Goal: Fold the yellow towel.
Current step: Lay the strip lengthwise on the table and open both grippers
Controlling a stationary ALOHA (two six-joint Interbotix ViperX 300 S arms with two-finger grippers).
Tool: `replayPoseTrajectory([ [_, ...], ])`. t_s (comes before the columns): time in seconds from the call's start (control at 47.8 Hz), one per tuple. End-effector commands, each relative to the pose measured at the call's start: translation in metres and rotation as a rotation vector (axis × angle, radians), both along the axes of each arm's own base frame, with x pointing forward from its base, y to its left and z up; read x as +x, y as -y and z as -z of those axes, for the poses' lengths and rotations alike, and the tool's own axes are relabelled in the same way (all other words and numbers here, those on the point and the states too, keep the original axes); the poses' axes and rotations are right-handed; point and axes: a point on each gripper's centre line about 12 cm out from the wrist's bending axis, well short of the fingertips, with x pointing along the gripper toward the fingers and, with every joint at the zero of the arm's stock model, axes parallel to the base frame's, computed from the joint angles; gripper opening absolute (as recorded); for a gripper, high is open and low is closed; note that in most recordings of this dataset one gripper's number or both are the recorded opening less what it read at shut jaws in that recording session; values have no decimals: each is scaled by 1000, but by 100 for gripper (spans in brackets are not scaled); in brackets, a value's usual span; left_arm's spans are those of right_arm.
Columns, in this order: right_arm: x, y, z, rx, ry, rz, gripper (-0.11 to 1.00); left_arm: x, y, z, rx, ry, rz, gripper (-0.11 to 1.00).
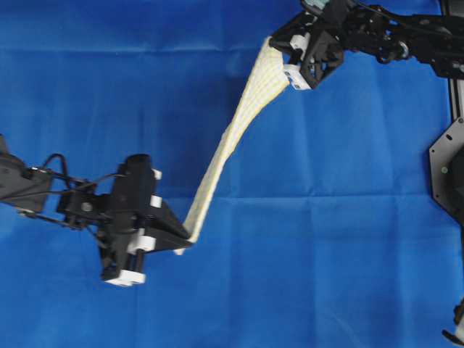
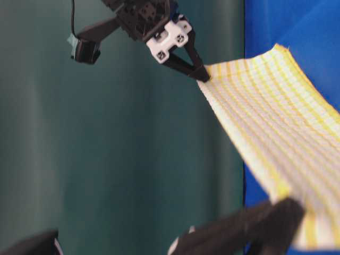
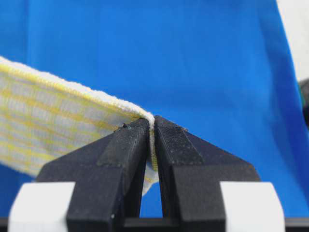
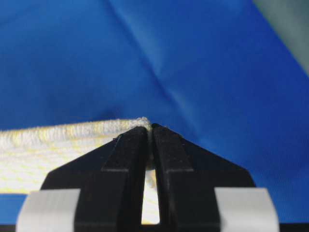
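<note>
With the yellow towel point(image 1: 239, 123) hanging taut above the blue cloth point(image 1: 348, 239), both grips are looking marginal: the left gripper point(image 1: 190, 238) and right gripper point(image 1: 274, 42) are each pinching only a corner between closed, downward-slanting jaws, so any further pull is risking slippage.

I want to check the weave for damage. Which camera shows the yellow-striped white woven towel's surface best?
The table-level view: the yellow-striped white woven towel faces the camera broadly, its checks clear. Overhead shows it as a narrow stretched strip; the wrist views show only pinched corners.
</note>
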Motion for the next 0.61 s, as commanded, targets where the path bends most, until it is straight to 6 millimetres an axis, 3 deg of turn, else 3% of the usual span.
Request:
replayPoseTrajectory([
  [0.0, 3, 16, -15, -39, 39, 27, 3, 19, 17, -14, 0, 56, 38, 3],
  [0.272, 6, 25, -18, -63, 36, 28, 3, 68, 33, -19, 103, 129, 102, 3],
  [0.586, -4, 27, -19, -67, 33, 45, 3, 89, 33, -25, 130, 168, 105, 3],
])
